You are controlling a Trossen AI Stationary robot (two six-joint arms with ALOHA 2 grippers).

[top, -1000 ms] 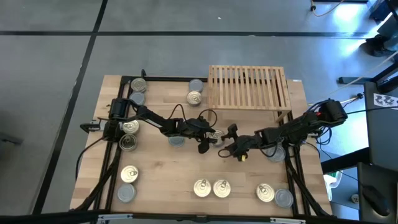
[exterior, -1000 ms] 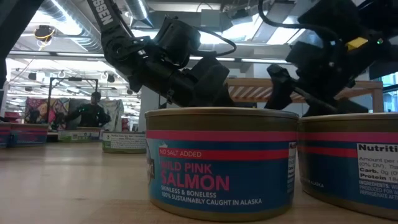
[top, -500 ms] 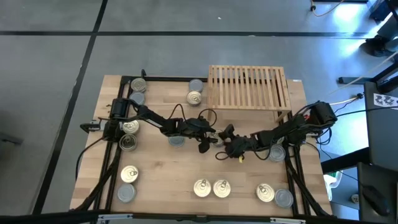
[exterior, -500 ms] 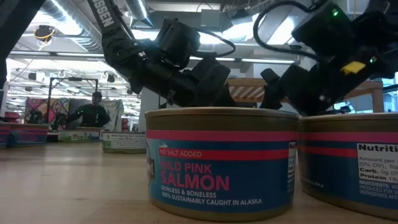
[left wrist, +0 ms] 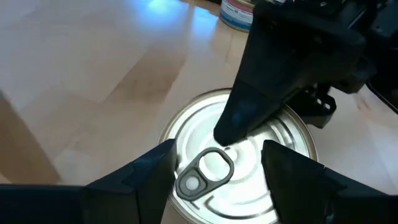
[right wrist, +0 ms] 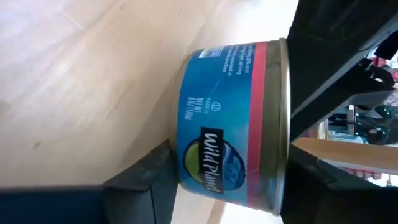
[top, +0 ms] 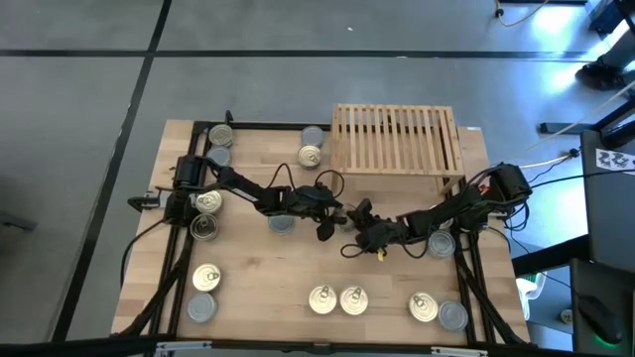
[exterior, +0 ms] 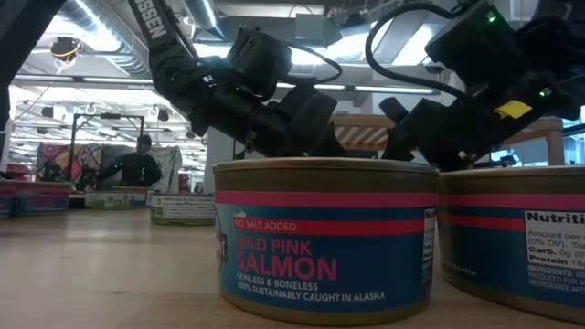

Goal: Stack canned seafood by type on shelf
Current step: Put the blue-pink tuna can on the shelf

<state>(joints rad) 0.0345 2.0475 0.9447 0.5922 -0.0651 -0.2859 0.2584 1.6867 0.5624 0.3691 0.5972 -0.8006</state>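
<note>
Straddling one pull-tab salmon can (left wrist: 239, 163) at mid-table, the left gripper (top: 331, 220) stands open over its lid while the right gripper (top: 359, 230) brackets its flat ends, grip uncertain, likely a handover; the shelf (top: 397, 139) stands bare.

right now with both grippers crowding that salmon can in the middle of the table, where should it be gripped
By its flat ends, one finger on the lid and one on the bottom. The salmon can is held tilted off the table, flat pull-tab lid toward the left gripper. The right gripper already straddles the can's lid and bottom; the left gripper brackets the lid from above, so only one should close.
</note>
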